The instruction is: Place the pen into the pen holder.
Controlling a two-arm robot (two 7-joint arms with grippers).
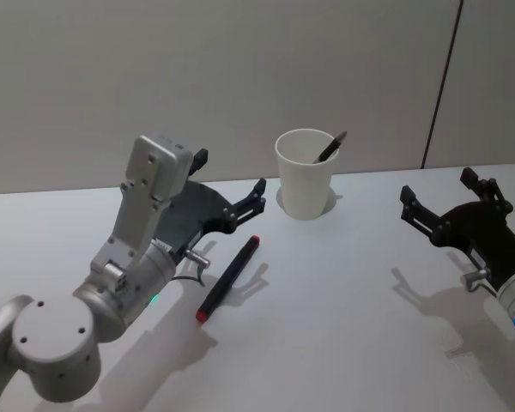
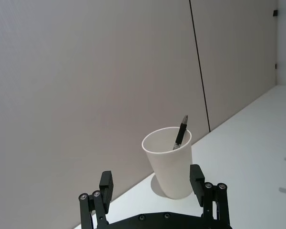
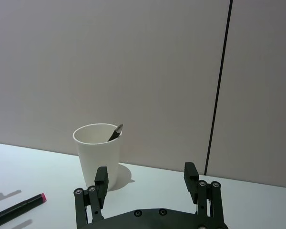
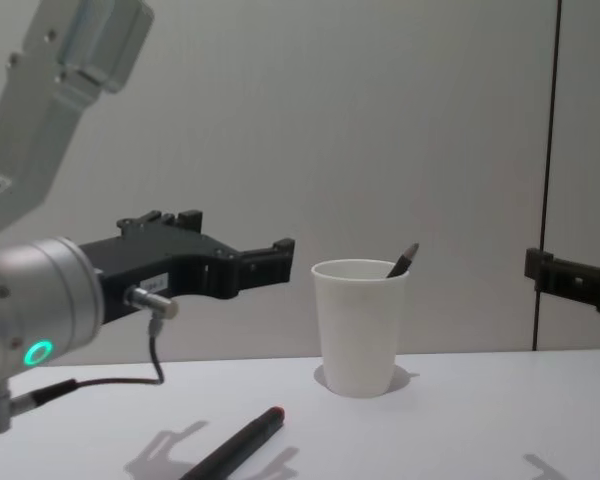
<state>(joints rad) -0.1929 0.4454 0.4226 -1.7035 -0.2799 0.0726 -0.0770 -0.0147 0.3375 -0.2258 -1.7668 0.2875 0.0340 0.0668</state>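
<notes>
Since the pen (image 1: 229,279) lies diagonally at lower centre, aimed up at the pen holder (image 1: 305,184), the left gripper (image 1: 232,173), wide open and empty just upper-left of it, is way nearer than the open, empty right gripper (image 1: 438,186).

Pens half seen, grippers cropped!

The dark pen (image 1: 330,148) pokes just its top above the cup (image 1: 305,176) rim, upper middle of the head view, the rest sunk inside. The red-tipped pen (image 4: 242,440) runs off the chest view's bottom edge and off the lower left of the right wrist view. The right gripper (image 1: 438,186) is sliced by the chest view's right edge. The left gripper (image 1: 230,172) has one finger partly behind its grey wrist block (image 1: 157,180), left of centre in the head view.
</notes>
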